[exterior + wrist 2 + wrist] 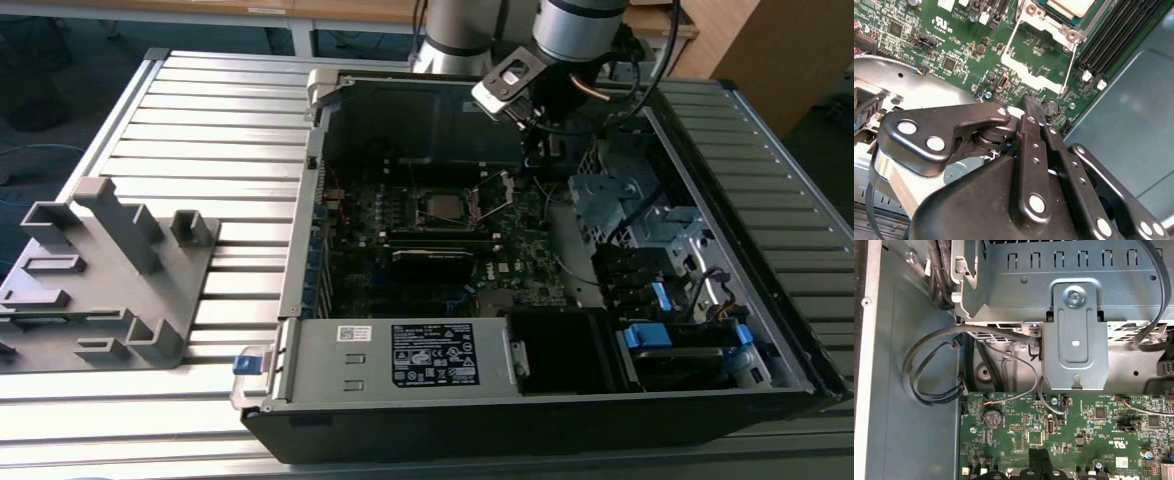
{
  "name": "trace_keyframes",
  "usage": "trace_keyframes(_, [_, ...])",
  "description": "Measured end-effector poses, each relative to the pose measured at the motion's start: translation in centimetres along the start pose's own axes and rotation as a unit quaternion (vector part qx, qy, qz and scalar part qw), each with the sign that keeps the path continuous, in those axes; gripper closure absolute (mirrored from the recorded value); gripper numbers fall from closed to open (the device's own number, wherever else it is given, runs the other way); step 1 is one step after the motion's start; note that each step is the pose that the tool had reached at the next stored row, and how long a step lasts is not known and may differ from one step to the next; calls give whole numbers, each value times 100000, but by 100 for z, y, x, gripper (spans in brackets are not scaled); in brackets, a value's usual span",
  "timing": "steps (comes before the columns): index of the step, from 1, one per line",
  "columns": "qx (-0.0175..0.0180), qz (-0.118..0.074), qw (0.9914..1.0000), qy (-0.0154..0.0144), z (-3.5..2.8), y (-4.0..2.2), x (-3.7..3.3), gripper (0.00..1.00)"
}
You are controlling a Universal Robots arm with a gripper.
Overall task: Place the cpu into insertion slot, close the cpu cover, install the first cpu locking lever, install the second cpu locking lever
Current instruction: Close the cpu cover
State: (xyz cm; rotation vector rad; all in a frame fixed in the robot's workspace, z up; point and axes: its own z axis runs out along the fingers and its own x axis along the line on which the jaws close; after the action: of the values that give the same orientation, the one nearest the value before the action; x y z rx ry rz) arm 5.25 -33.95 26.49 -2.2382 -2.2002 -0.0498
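— Where does the small silver-grey square cpu (445,206) sit?
— In the silver-rimmed square insertion slot (1054,22) on the green motherboard (954,45). The exterior view places it inside the open black computer case (534,435) on the slatted metal table (214,110).
— And the thin silver-framed cpu cover (1029,76)?
— It lies open, as the second wrist view shows. The black gripper (1035,107) hangs just past its free edge, fingers pressed together around nothing. The first wrist view adds looping grey cables (919,355) and a grey metal bracket (1075,335).
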Motion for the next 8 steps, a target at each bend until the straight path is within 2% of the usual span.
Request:
trace_keyframes(4, [15,-4,100000,-3,23,13,0,89])
trace_keyframes(8, [12,6,100000,4,79,17,-2,89])
